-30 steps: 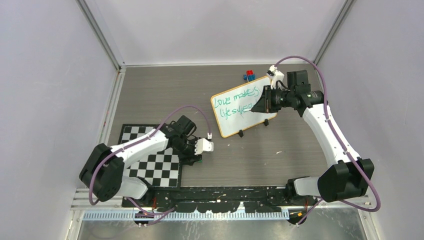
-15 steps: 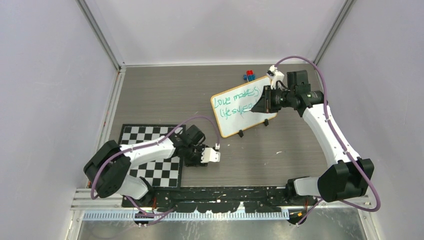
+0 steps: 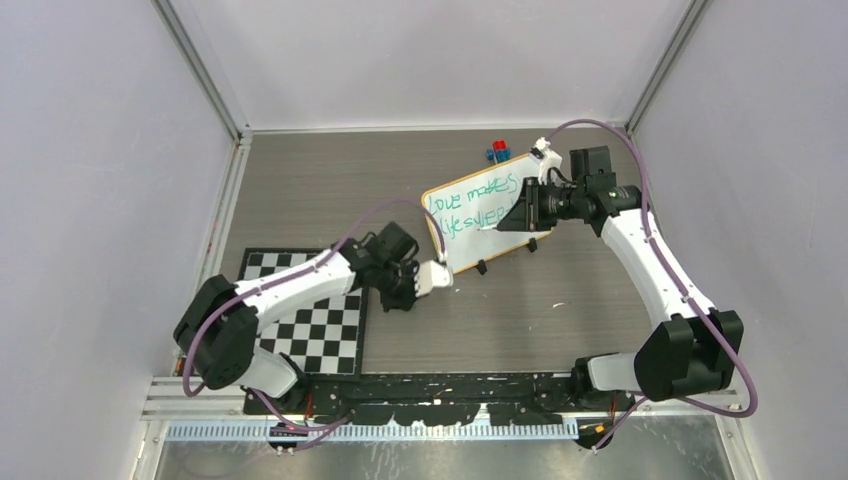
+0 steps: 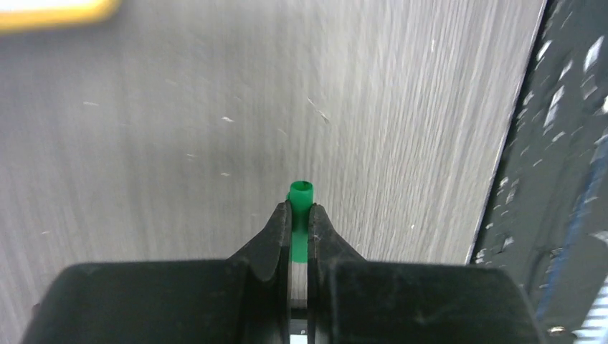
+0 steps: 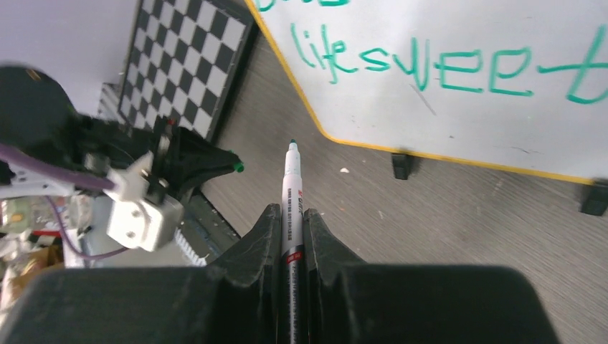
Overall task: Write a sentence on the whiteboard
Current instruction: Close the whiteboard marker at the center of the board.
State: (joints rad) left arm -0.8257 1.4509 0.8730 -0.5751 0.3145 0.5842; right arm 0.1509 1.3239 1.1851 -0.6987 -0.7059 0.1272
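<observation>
Table (image 3: 320,190): left end effector (image 4: 300,215) (gripping green cap (image 4: 301,195)) moved nearer whiteboard (image 3: 473,250).

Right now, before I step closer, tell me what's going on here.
The right gripper is shut on a white marker. The marker's green tip is bare and pointed toward the left gripper's side, well above the whiteboard. The board already carries the sentence in green, roughly "love makes life sweet". The left gripper, near the board's lower left corner and beside the checkerboard mat, pinches the green marker cap. The writing looks done or nearly so.
</observation>
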